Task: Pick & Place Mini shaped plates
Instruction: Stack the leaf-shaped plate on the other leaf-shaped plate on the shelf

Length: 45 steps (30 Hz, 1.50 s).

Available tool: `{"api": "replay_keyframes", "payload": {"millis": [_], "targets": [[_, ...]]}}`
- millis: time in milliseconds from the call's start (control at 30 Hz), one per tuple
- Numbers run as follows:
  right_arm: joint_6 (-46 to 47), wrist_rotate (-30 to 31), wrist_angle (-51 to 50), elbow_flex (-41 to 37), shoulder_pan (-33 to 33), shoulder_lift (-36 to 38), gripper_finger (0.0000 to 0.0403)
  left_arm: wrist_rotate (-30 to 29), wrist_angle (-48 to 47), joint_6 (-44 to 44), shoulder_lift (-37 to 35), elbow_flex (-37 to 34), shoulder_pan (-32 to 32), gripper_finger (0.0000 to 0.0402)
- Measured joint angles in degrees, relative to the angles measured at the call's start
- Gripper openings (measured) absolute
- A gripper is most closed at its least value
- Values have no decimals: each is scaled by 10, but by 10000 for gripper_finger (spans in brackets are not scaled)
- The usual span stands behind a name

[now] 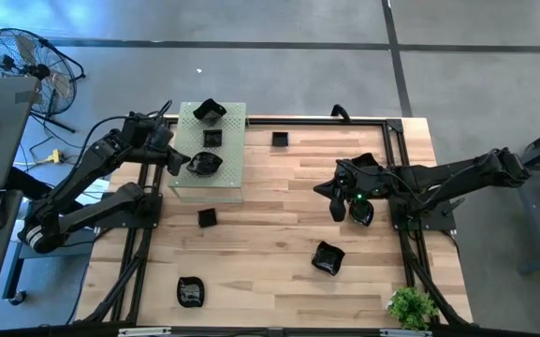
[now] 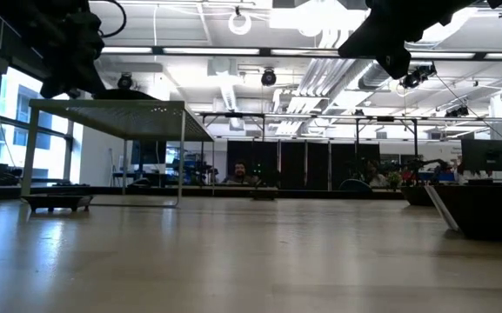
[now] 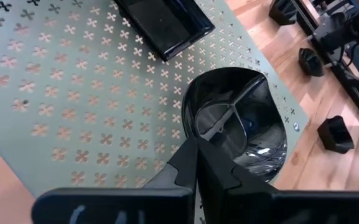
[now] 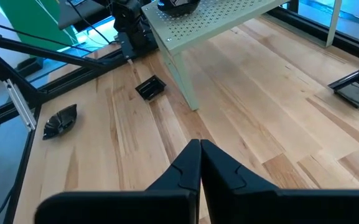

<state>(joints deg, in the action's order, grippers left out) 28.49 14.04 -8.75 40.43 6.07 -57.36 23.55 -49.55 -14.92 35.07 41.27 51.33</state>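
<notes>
On the raised pale green perforated board (image 1: 235, 154) at the far left lie three mini shaped plates: a wavy one (image 1: 210, 110), a small square (image 1: 212, 139) and a rounded glossy one (image 3: 238, 118). My left gripper (image 3: 196, 143) is shut at that rounded plate's rim. My right gripper (image 4: 200, 144) hovers shut and empty above the table's right half (image 1: 326, 191). More black plates lie flat on the wood: (image 1: 280, 139), (image 1: 207, 217), (image 1: 191, 291), (image 1: 328, 257), and one beside the right wrist (image 1: 361, 213). My left gripper has its shut fingertips on the rounded plate's rim (image 3: 186, 127), on the side toward the arm. It comes slanting down from the table's left. The fingers hide the exact place of contact. The plate sits level with its bottom on the board.
The board stands on thin legs (image 2: 182, 156) above the table. Black frame rails run along the far and right edges (image 1: 396, 140). A small green plant (image 1: 412, 306) stands at the near right corner. A fan (image 1: 26, 61) is on the floor beyond the left arm.
</notes>
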Motion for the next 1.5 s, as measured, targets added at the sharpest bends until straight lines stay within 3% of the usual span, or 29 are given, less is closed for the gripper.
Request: {"api": "replay_keyframes", "payload": {"millis": [400, 633, 867, 1200, 1333, 1500], "targets": [[-3, -1, 0, 0, 0, 0, 2, -1, 41, -3, -7, -1, 0, 1], [1, -10, 0, 0, 0, 0, 1, -34, 128, 1, -46, -1, -15, 1], [16, -9, -22, 2, 0, 0, 1, -136, 179, -3, -55, -1, -146, 1], [37, 37, -235, 91, -2, 1, 16, -322, 321, -3, 42, -1, -396, 0], [116, 38, -300, 93, -22, 0, 37, -368, 371, -9, 81, -1, -452, 0], [191, -5, -388, 93, -52, 0, 78, -393, 392, -25, 114, -1, -478, 0]]}}
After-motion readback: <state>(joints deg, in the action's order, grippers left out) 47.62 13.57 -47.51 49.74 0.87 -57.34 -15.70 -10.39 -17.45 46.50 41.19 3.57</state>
